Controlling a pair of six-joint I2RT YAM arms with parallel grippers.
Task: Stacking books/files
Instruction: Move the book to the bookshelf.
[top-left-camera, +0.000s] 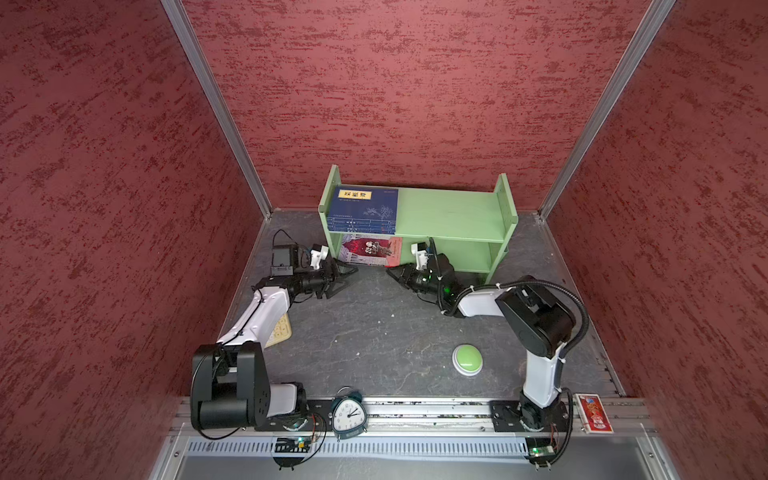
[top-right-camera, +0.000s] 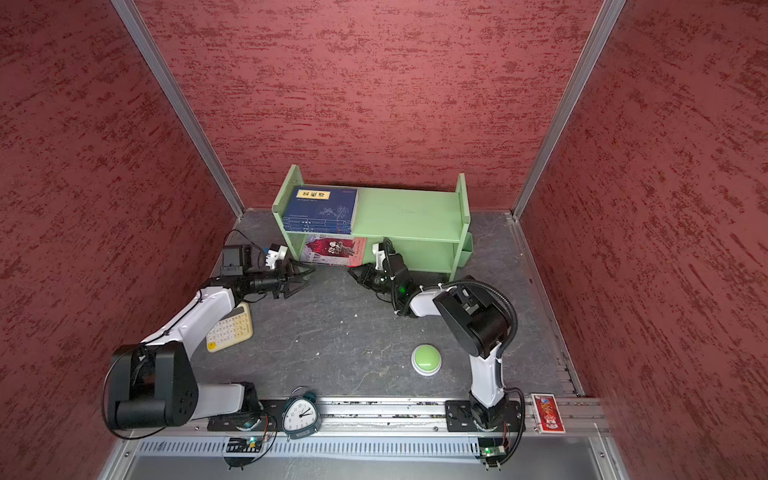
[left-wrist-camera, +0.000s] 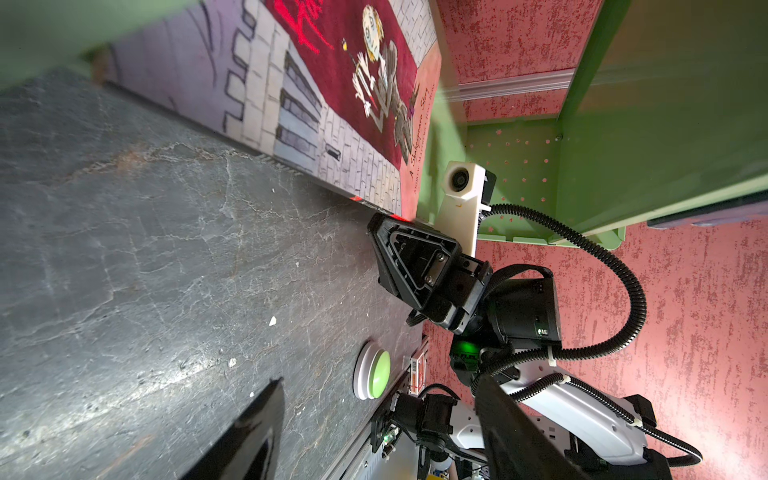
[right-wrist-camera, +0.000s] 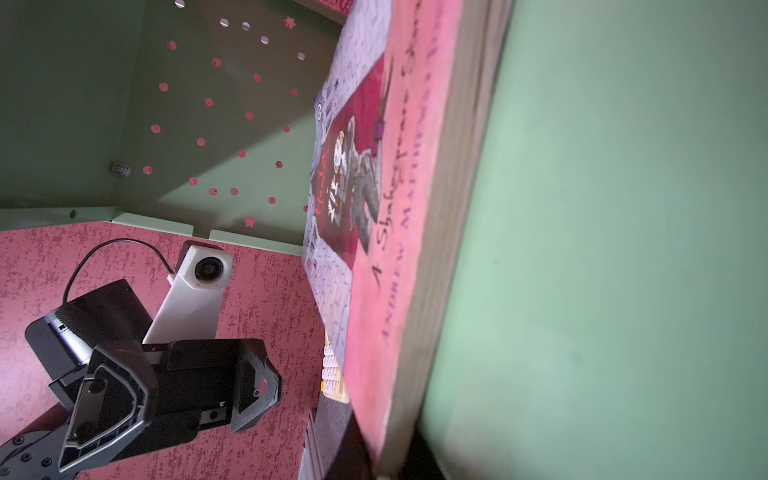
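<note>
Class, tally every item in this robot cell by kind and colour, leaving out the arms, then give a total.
Navy books: 4
Red illustrated book: 1
Green shelf: 1
Calculator: 1
Green button: 1
Alarm clock: 1
Red packet: 1
Total: 10

the dark slate counter carried a green two-tier shelf at its back, a cream calculator on the left and a green push button toward the right. a stack of navy books lay at the left end of the shelf's upper board. a red-and-white illustrated book sat beneath it in the lower compartment.
</note>
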